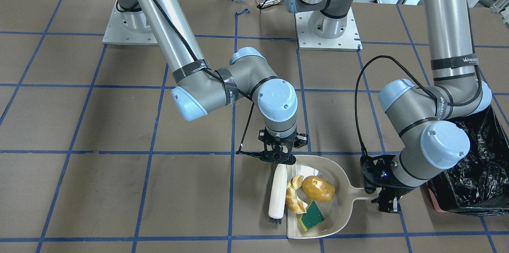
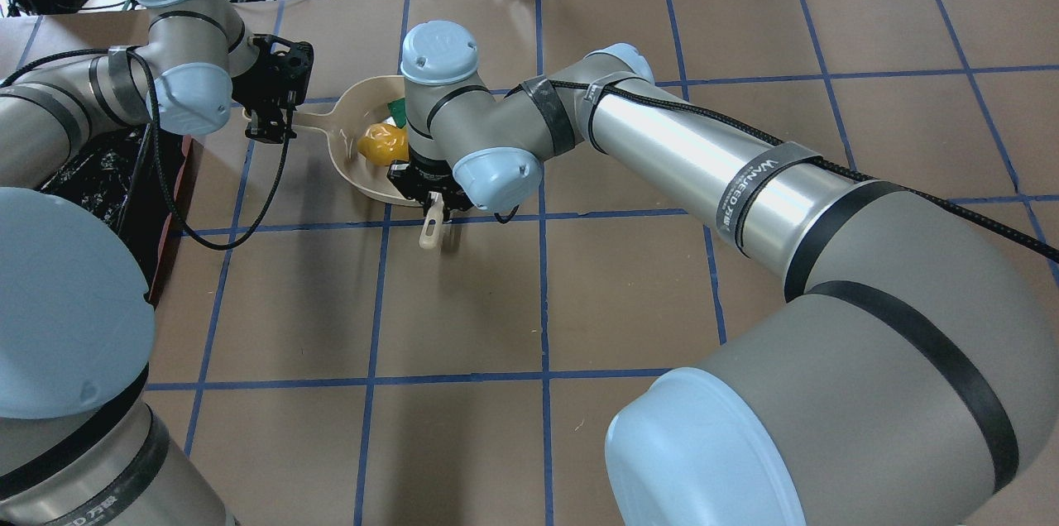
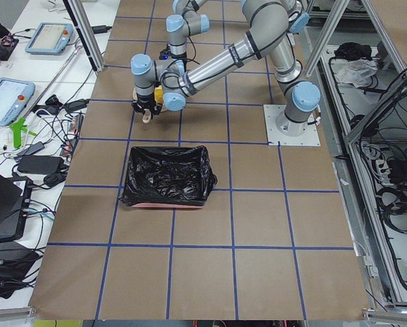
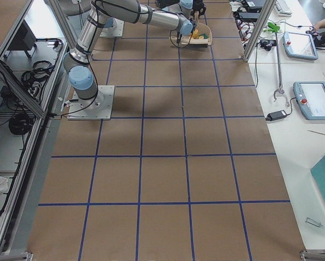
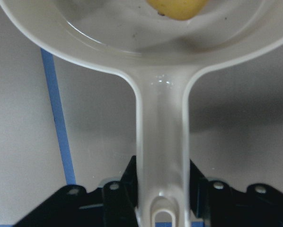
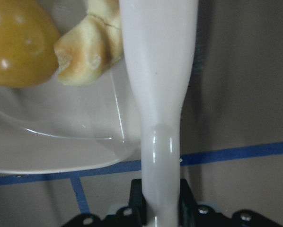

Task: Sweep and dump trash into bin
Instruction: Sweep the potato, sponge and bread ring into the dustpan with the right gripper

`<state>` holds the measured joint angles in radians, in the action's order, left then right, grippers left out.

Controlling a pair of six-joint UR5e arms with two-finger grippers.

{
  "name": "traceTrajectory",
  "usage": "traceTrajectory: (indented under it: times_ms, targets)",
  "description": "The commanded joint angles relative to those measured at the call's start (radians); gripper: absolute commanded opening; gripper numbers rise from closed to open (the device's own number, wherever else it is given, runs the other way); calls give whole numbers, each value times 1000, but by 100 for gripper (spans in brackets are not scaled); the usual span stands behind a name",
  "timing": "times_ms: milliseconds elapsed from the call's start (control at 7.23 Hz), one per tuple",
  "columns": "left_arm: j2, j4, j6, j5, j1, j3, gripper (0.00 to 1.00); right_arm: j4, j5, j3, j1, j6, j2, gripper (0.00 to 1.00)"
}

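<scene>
The beige dustpan (image 1: 341, 205) lies on the table with all three trash items in it: the tan croissant (image 1: 295, 194), the golden-brown potato (image 1: 318, 188) and the yellow-green sponge (image 1: 312, 216). My left gripper (image 1: 385, 201) is shut on the dustpan's handle (image 5: 161, 142). My right gripper (image 1: 280, 160) is shut on the handle of a white brush (image 1: 277, 191), which lies along the pan's open side next to the croissant (image 6: 92, 47). The potato (image 6: 18, 45) lies beside the croissant. The black-lined bin (image 1: 477, 173) stands just beyond my left arm.
The bin (image 3: 166, 176) shows a pinkish base edge (image 1: 435, 201) close to my left gripper. My left forearm hangs beside the bin. Brown table with a blue tape grid (image 1: 151, 152). Both arm bases (image 1: 328, 30) stand at the back.
</scene>
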<state>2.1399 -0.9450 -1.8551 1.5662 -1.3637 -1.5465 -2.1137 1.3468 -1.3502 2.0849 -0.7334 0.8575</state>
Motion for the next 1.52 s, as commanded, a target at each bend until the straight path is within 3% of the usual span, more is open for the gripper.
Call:
traceTrajectory:
  times_ms: [0,277,554,692,1384]
  targets:
    - [0,0,1,0,0,0,39,-14,-69,8,7,-102,3,0]
    - [0,0,-1,0,-2,0,39,-16,-87,12,44,-193,6,0]
    - [0,0,-1,0,-2,0,39,27,-68,22,29,-120,32,0]
    - [0,0,-1,0,-2,0,39,68,-14,22,15,-54,49,0]
    - [-2,0,-3,0,0,0,39,380,78,8,-286,243,207,0]
